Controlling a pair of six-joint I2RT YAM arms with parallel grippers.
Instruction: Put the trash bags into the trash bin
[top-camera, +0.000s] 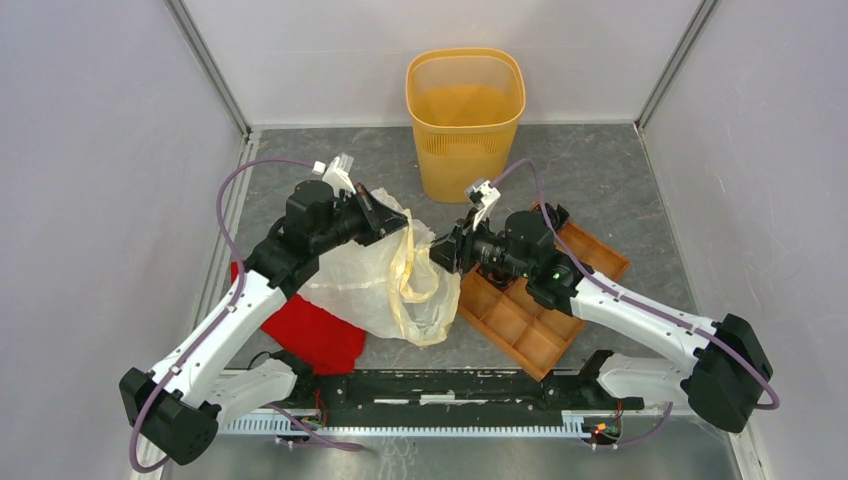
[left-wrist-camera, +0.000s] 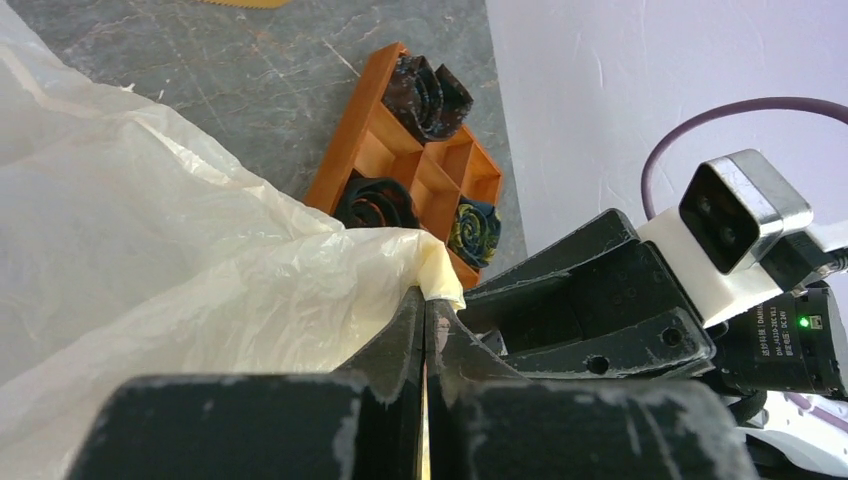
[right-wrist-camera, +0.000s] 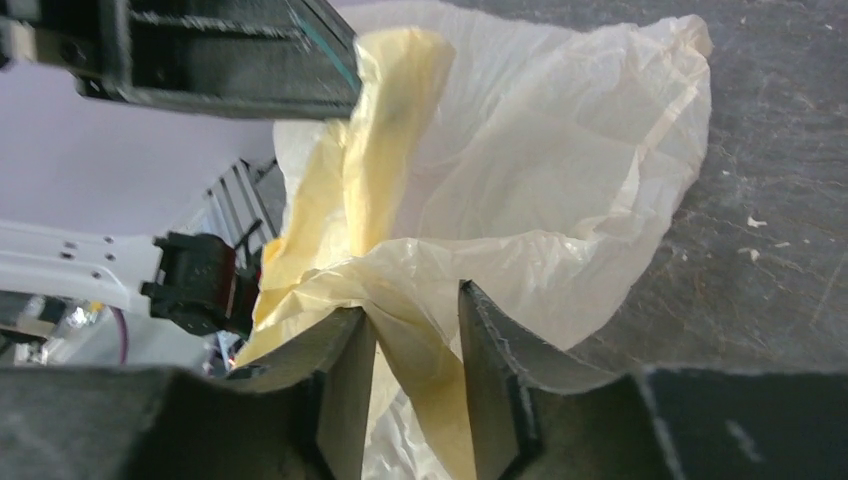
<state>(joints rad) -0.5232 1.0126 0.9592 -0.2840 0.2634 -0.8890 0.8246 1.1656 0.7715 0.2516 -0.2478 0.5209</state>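
Left gripper (left-wrist-camera: 424, 310) pinches the trash bag (top-camera: 370, 275), right gripper (right-wrist-camera: 415, 305) seemingly parted astride a fold; my right arm (top-camera: 620, 310) half-hides the tray (top-camera: 520, 335) of dark rolls (left-wrist-camera: 430, 95).

Rear: bin (top-camera: 465, 120); before it bag (top-camera: 385, 275); tray (top-camera: 530, 322) right, cloth (top-camera: 312, 332) left.

Red cloth (top-camera: 318, 335): seen at the lower left of the top view, lying on the table.
Tray (top-camera: 520, 325): orange-brown, divided into compartments, set at an angle right of centre.
Rolled items (left-wrist-camera: 375, 203): 3 dark rolls, each held in a separate tray compartment.
Table (top-camera: 600, 180): grey, mottled, scuffed.
Walls (top-camera: 90, 150): pale, seen on 3 sides.
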